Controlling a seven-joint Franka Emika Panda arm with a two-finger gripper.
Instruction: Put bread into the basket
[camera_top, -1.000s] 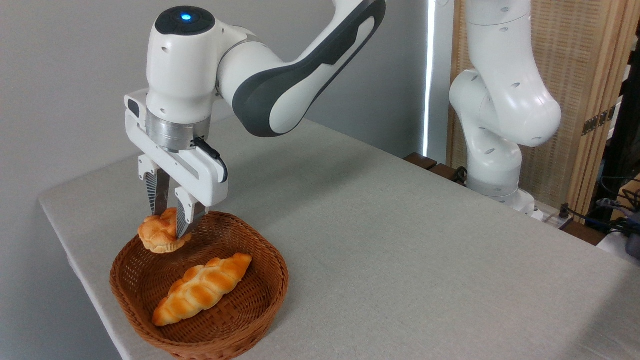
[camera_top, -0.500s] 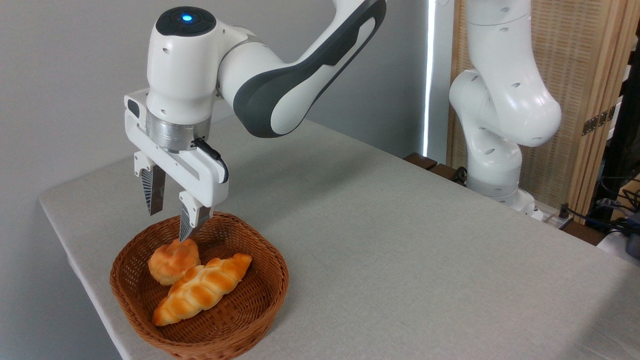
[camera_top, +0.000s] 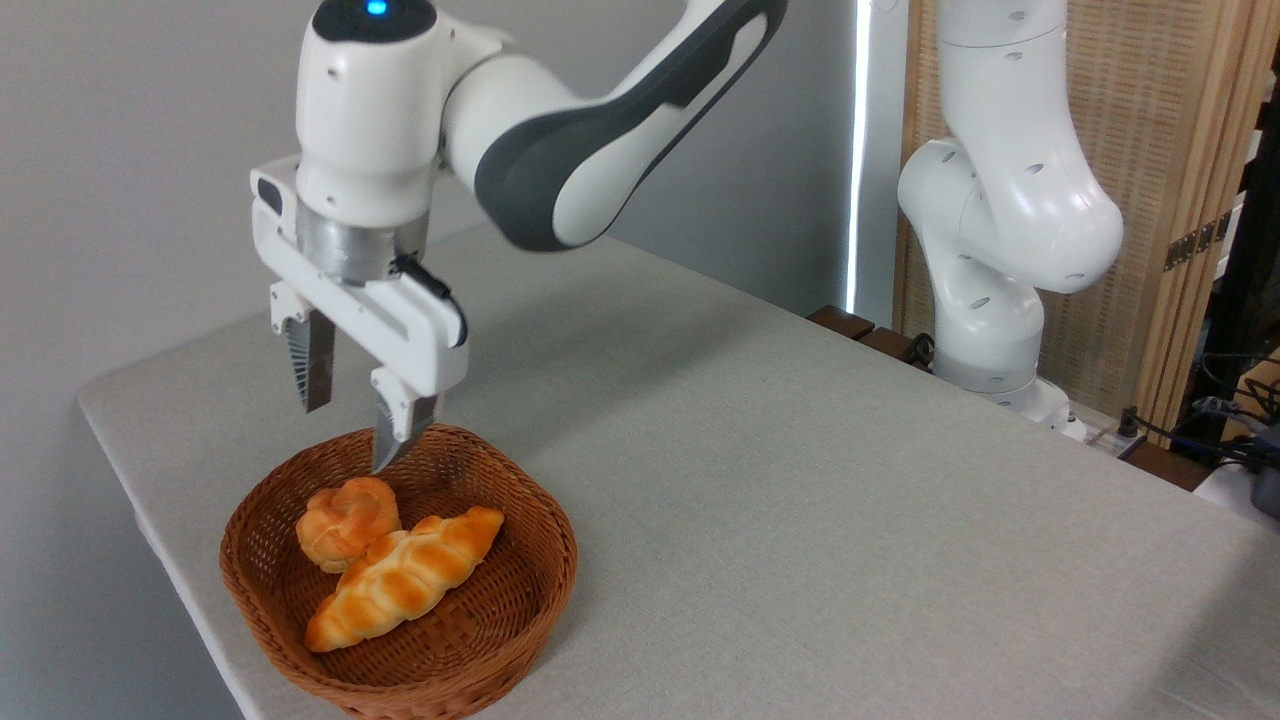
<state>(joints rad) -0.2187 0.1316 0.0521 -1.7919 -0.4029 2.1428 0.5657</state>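
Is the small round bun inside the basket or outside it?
Inside. The bun lies on the floor of the basket, beside the braided loaf; the open gripper holds nothing.

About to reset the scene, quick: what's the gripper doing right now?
Gripper: open, holding nothing, above the basket; the bun lies inside.

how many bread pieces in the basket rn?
2. The small round bun lies in the basket at its back left. The long braided loaf lies diagonally across the middle, touching the bun. Nothing seems hidden. The gripper hangs above, jaws apart and empty.
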